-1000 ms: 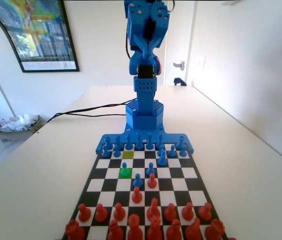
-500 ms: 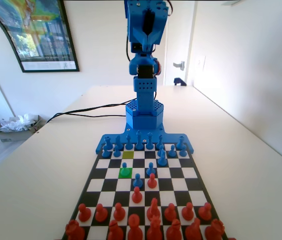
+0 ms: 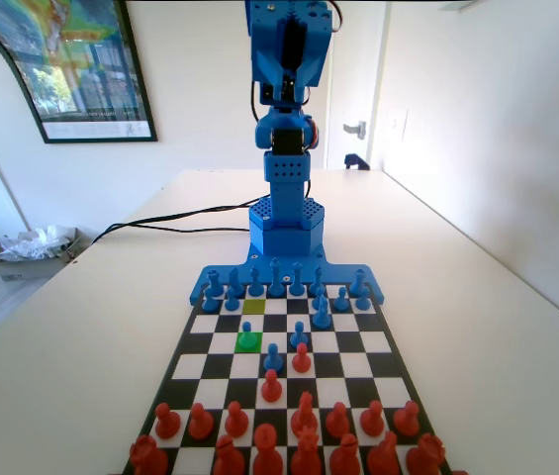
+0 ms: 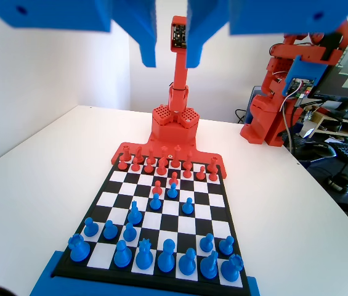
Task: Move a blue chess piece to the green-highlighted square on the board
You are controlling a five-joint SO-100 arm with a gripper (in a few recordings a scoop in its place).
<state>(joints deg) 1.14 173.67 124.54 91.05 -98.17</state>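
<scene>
Well, your gripper [image 4: 170,58] hangs barely parted and empty; the blue chess piece [image 3: 247,333] looks light, stiff, slick, so pinch under its head.

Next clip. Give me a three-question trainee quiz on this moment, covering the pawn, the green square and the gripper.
1. True or false: a blue chess piece stands on the green-highlighted square.
2. In the wrist view, the gripper is: A) shut on a pawn; B) barely open, holding nothing, high above the board; C) touching a red pawn.
3. Fill in: in the fixed view, the yellow-olive square bears ___ pieces.
Key: 1 true; 2 B; 3 no.
</scene>
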